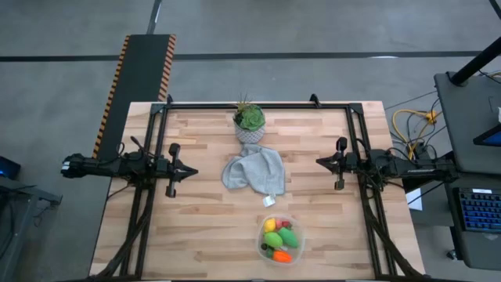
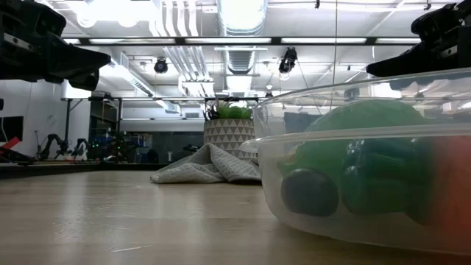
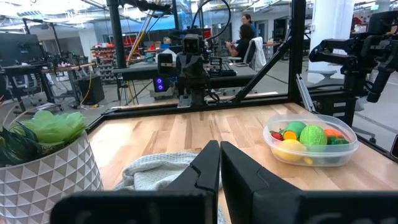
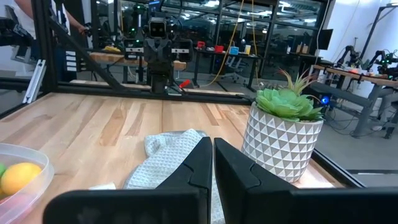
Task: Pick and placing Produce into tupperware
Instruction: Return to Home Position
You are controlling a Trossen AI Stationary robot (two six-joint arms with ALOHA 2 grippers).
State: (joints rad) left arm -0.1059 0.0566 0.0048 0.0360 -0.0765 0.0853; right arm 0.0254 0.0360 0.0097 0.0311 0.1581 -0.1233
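Nearest the front edge of the pale wooden slatted table [image 1: 196, 227] sits the one clear, roundish plastic tupperware [image 2: 294, 118], right of centre, with the toy produce [image 1: 278, 239] heaped inside it. From above I count one yellow lemon-like piece [image 1: 270, 225], two green ovals [image 1: 273, 239] [image 1: 289, 235], one orange piece [image 1: 282, 255] and at least two tiny red or pink pieces. The pieces overlap, so a full count cannot be told. Just behind the container a small white tag [image 1: 270, 201] lies at the near corner of the single crumpled grey cloth [image 1: 253, 171]; any print on it is too small to read. Level with the cloth, the left gripper [image 1: 193, 171] is held above the table's left part and the right gripper [image 1: 318, 161] above its right part. They point toward each other, well apart from the container. Each has its two dark fingers pressed together on nothing. Farther back, touching the cloth's far side, stands one grey-white triangle-patterned pot [image 1: 250, 135] with a leafy green plant [image 1: 250, 117], near the table's far edge.
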